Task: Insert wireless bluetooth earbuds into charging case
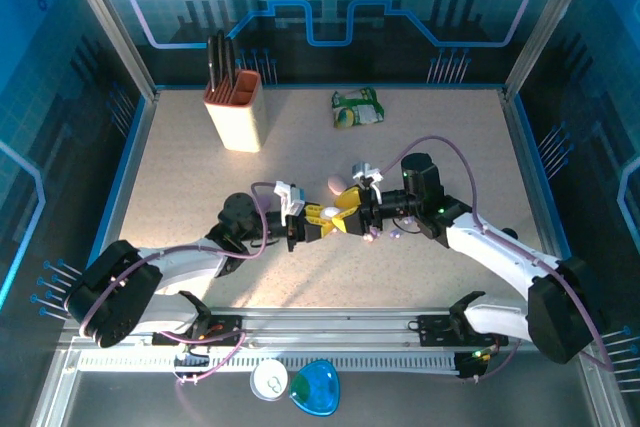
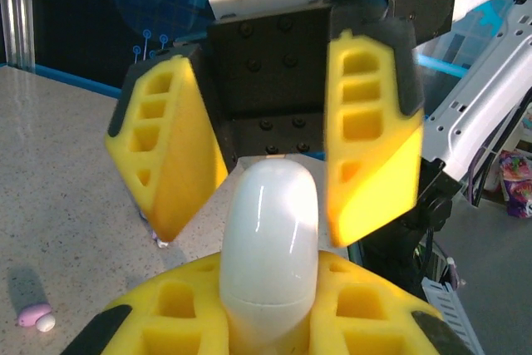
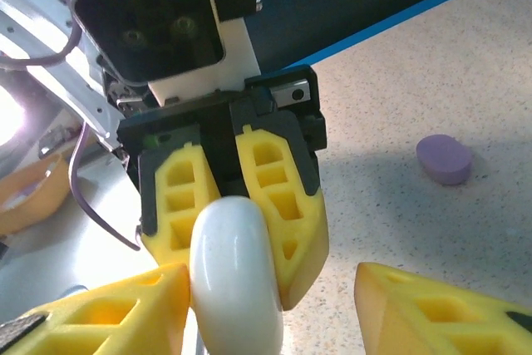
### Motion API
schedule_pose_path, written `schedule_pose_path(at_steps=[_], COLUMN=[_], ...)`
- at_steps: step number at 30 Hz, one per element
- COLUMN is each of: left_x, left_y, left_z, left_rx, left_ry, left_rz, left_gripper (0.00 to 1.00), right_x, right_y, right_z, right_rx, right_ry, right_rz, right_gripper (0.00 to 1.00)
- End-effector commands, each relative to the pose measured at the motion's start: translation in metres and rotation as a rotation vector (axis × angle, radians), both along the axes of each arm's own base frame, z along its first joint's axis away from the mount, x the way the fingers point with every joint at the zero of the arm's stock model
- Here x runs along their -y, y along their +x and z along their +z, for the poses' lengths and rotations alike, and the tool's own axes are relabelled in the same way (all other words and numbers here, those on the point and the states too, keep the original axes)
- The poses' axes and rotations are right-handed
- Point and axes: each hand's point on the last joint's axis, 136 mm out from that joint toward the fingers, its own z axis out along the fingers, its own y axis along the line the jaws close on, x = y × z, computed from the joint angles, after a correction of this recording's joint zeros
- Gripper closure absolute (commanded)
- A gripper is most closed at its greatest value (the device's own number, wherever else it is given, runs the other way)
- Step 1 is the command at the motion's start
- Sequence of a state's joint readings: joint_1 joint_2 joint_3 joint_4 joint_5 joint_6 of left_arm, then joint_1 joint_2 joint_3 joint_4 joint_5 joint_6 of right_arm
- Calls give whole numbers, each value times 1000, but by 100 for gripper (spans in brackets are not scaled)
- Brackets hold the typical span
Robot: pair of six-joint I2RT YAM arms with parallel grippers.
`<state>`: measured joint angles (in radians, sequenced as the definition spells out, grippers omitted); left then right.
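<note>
A white pebble-shaped charging case (image 2: 270, 247) is clamped between my left gripper's (image 2: 270, 293) yellow fingers, closed lid end pointing away from the wrist. My right gripper (image 3: 274, 288) faces it, jaws open on either side of the case's (image 3: 237, 280) tip; its left finger sits close against the case and the right one is well apart. Both grippers meet above the table's middle, left gripper (image 1: 330, 220), right gripper (image 1: 358, 219). A pink and white earbud (image 2: 35, 317) lies on the table. Two tiny earbuds (image 1: 372, 237) lie just below the right gripper.
A lilac oval piece (image 3: 444, 158) lies on the table beyond the grippers. A beige holder with dark handles (image 1: 235, 107) stands back left, a green packet (image 1: 357, 107) back centre. A white round object (image 1: 270, 380) and a blue one (image 1: 318, 387) lie in front of the rail.
</note>
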<state>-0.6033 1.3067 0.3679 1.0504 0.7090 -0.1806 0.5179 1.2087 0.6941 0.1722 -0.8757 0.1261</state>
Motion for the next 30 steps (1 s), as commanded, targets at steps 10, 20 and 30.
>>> schedule_pose_path(at_steps=[10, 20, 30], left_x=[-4, -44, -63], left_y=[17, 81, 99], left_z=[14, -28, -52], left_rx=[63, -48, -150], left_ry=[-22, 239, 355], left_rz=[105, 535, 677], left_gripper=[35, 1, 1], right_x=[6, 89, 99], right_y=[17, 110, 111], right_z=[-3, -78, -108], right_rx=[-26, -384, -453], right_ry=[-8, -89, -160], right_rz=[-111, -705, -737], right_gripper=[69, 76, 68])
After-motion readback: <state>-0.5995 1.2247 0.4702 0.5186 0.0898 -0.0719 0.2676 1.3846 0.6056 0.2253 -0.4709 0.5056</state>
